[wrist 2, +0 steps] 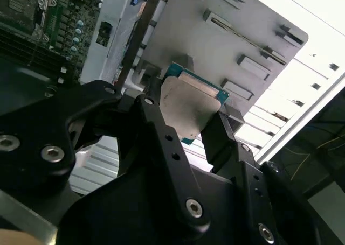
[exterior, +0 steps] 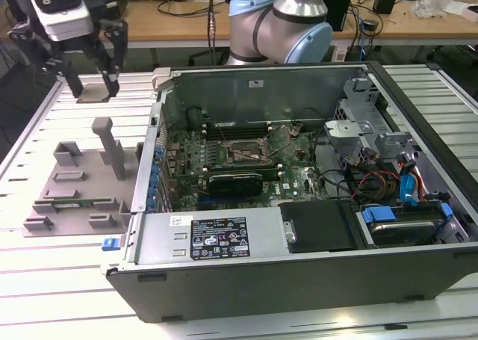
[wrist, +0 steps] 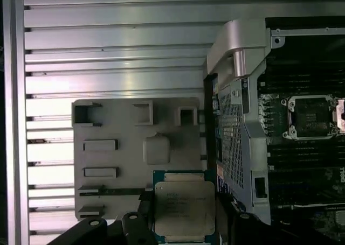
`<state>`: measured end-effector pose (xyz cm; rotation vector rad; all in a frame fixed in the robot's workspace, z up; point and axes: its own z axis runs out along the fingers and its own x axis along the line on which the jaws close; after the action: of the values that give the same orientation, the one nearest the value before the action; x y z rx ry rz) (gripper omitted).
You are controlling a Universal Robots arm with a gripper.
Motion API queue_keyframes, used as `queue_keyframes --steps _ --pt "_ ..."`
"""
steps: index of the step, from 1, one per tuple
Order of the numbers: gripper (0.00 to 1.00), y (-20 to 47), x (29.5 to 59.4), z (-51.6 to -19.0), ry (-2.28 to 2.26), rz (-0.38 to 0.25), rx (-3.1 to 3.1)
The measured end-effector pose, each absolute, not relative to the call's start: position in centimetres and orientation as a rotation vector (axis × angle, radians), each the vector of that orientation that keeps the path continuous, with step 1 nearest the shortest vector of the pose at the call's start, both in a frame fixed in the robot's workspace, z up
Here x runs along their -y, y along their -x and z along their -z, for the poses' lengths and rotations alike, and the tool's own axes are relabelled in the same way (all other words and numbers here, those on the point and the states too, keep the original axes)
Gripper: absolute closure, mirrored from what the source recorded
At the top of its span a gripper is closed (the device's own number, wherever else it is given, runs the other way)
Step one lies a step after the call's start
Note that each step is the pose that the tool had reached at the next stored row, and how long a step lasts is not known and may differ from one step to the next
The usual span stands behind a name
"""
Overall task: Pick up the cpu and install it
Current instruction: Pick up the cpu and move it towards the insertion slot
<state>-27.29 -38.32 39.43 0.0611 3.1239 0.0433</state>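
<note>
**Exterior view:** gripper point(exterior: 93, 86) raised over slatted table point(exterior: 45, 295), at exterior view's left, beyond grey tray point(exterior: 75, 179). Fingers clamped on cpu point(exterior: 95, 95), which hangs clear of tray. Computer case point(exterior: 299, 280) lies open, socket point(exterior: 243, 152) mid-board. Black label point(exterior: 216, 238) on silver metal panel carries lines of print and marks.

**Second wrist view:** cpu point(wrist 2: 188, 107) pinched at opposite edges by black fingers point(wrist 2: 215, 137). Green rim visible, tray behind.

**First wrist view:** cpu point(wrist: 185, 207) over tray edge nearest case. Faint print on metal top, illegible. Socket point(wrist: 311, 116) well apart.

Slatted metal table point(exterior: 45, 295) under grey tray point(exterior: 81, 181) and open computer case point(exterior: 261, 284).
</note>
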Motion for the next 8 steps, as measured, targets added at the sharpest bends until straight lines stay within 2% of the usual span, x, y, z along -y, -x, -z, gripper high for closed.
queue_keyframes --steps 8 --pt "0.45 22.3 38.3 -39.4 -0.061 -0.043 -3.124"
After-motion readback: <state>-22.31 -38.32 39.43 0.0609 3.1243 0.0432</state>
